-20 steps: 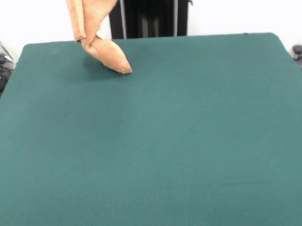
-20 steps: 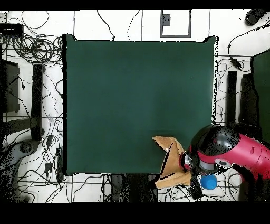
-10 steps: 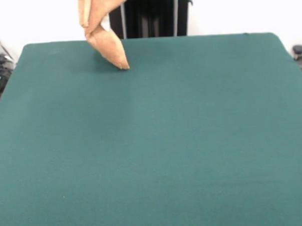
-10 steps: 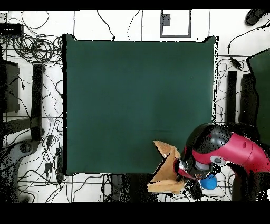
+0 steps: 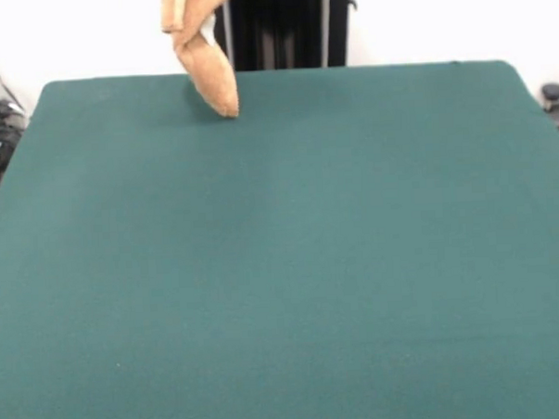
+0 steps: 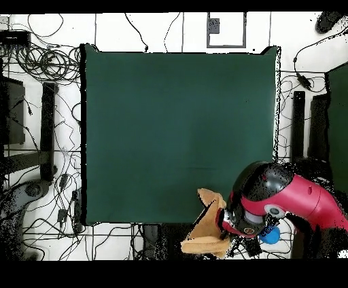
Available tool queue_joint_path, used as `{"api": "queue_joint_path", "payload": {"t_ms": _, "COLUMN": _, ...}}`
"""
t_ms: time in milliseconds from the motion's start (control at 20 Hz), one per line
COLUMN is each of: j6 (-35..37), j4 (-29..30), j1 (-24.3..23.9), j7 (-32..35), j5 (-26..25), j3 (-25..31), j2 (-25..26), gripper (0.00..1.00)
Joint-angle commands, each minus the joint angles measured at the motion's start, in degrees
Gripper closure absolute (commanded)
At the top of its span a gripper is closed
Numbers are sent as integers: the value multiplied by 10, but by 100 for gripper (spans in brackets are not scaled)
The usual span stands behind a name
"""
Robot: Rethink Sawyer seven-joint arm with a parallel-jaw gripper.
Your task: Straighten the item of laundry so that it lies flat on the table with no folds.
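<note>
Table: the big dark green felt-covered table [image 5: 282,265] is bare from the near edge almost to the far edge.
Towel place: the small tan-orange terry-cloth towel [image 5: 208,69] hangs over the far side of the table, close to the robot. Its low tip is close to the felt, or just touching it.
Towel feel: it looks soft, light and floppy. It bends and droops where nothing holds it up.
Where to hold: a corner or the flat edge strip looks best, so the rest can drop open.
Arm: the red and black robot arm [image 6: 285,200] is right beside the towel in the overhead view.
Hand: it is closed on the towel.
Hidden: the towel's top is cut off in the front view.
</note>
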Motion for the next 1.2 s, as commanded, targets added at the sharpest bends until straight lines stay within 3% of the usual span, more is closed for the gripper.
{"api": "queue_joint_path", "payload": {"t_ms": 50, "j6": 43, "j4": 117, "j1": 54, "j7": 135, "j5": 44, "j3": -31, "j2": -49, "gripper": 100}}
{"api": "queue_joint_path", "payload": {"t_ms": 600, "j6": 136, "j4": 134, "j1": 121, "j7": 97, "j5": 28, "j3": -48, "j2": -134, "gripper": 100}}
{"api": "queue_joint_path", "payload": {"t_ms": 1200, "j6": 224, "j4": 178, "j1": 248, "j7": 161, "j5": 115, "j3": -70, "j2": -245, "gripper": 100}}
